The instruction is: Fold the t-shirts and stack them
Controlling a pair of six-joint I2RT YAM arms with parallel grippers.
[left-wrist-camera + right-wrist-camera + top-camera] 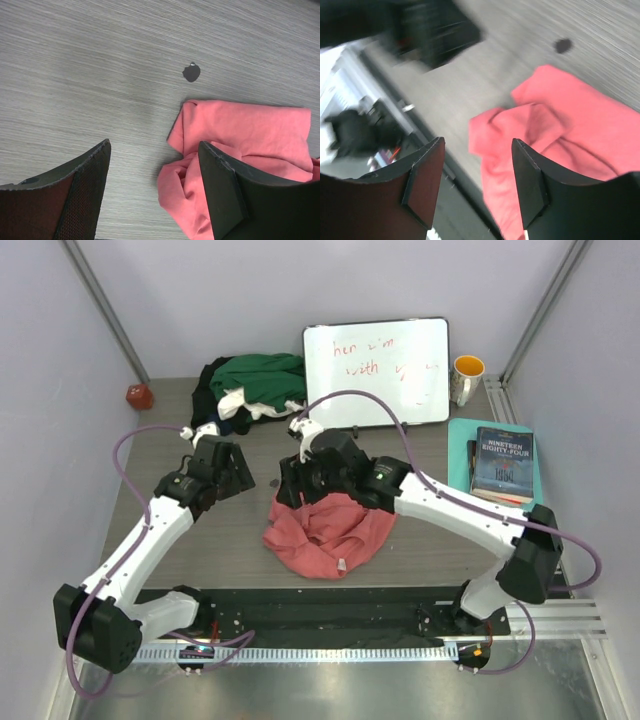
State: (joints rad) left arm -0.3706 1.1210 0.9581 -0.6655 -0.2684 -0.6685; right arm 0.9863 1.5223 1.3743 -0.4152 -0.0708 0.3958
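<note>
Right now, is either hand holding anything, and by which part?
Nothing is held. Left hand and right hand are both open and empty; the salmon-pink t-shirt lies crumpled on the table.

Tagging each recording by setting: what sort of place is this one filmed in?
Probably a lab robot test cell, not a home: a grey table boxed in by plain walls, with staged props, a whiteboard, a mug and a book, plus heaped t-shirts.

The left arm (130, 550) and right arm (450, 505) are wearing white shells with black joints. A purple cable (350, 393) is looping along each, starting from black bases (95, 625) at 6 o'clock. The fingers (82, 200) are showing as black, finely textured wedges.
</note>
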